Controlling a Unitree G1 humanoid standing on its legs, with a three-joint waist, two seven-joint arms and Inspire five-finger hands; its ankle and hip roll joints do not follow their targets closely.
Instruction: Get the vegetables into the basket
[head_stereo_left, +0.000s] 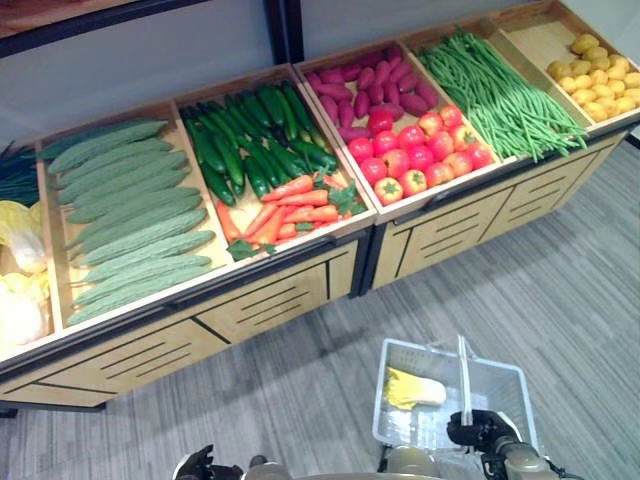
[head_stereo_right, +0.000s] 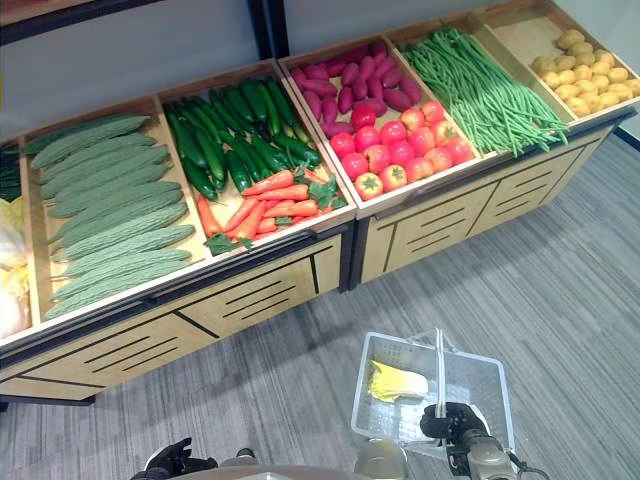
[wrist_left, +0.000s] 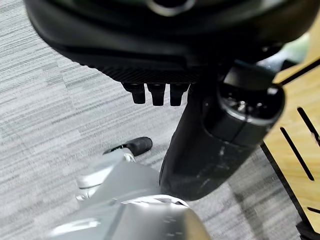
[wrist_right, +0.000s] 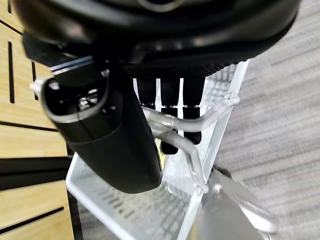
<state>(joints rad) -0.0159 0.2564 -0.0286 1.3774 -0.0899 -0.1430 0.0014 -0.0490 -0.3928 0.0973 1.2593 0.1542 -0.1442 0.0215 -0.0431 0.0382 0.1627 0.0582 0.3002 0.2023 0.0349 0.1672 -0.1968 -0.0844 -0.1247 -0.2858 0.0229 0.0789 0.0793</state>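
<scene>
Down at the near edge, right hand (head_stereo_left: 478, 430) curled round the handle (head_stereo_left: 464, 375) of a white basket (head_stereo_left: 500, 385), holding it above the grey floor (head_stereo_left: 560, 300). Inside it, just left of the hand, one pale yellow cabbage (head_stereo_left: 412, 390). At the lower left, left hand (head_stereo_left: 195, 465), fingers spread, holding nothing. Farther off, a wooden stand (head_stereo_left: 260, 300) with cucumbers (head_stereo_left: 255, 135), carrots (head_stereo_left: 285, 208), tomatoes (head_stereo_left: 420, 150), green beans (head_stereo_left: 495, 90).
</scene>
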